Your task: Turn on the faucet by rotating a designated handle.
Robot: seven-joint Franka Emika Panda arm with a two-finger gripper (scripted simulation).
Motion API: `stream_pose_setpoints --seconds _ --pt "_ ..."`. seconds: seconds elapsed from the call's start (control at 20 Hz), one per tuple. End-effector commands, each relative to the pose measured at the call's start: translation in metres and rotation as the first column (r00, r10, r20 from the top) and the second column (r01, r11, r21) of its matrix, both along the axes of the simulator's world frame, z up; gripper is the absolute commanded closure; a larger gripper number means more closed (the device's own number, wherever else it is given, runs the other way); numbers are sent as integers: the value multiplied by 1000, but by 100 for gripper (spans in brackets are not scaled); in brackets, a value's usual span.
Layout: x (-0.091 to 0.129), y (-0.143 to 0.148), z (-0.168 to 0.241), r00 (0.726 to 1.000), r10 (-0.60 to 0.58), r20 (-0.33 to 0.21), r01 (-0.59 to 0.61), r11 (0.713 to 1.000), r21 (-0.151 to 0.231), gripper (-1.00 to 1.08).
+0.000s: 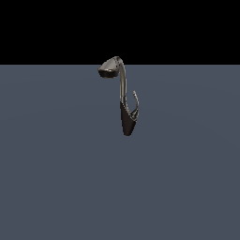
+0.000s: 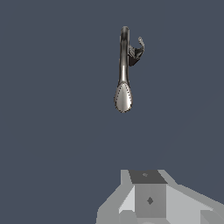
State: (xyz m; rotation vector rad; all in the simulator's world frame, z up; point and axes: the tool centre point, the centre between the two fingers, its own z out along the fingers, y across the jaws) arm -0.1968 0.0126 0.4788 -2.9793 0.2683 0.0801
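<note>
The faucet (image 1: 126, 119) stands on a flat grey surface in the middle of the exterior view. It has a black cone base, a slim curved neck (image 1: 123, 84) and a flat grey spout head (image 1: 109, 69) that points to the exterior view's left. The handle (image 1: 136, 104), a thin hooked lever, rises from the base on the exterior view's right. The wrist view looks down on the faucet (image 2: 124, 61), its spout head (image 2: 124, 97) and the handle (image 2: 140, 47). Only part of my gripper's grey body (image 2: 148, 199) shows there, well apart from the faucet. My gripper is out of the exterior view.
The grey surface (image 1: 56, 178) spreads flat around the faucet. A black background lies beyond its far edge.
</note>
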Motion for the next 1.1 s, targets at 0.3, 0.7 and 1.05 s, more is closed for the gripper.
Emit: stream_pose_setpoints --seconds 0.3,0.7,1.05 --pt "62 4 -30 971 -221 -92 232 965 122 108" --pt "122 -1 -69 877 -428 -216 469 860 200 108" --pt "171 -13 -113 737 -583 -342 666 712 223 108"
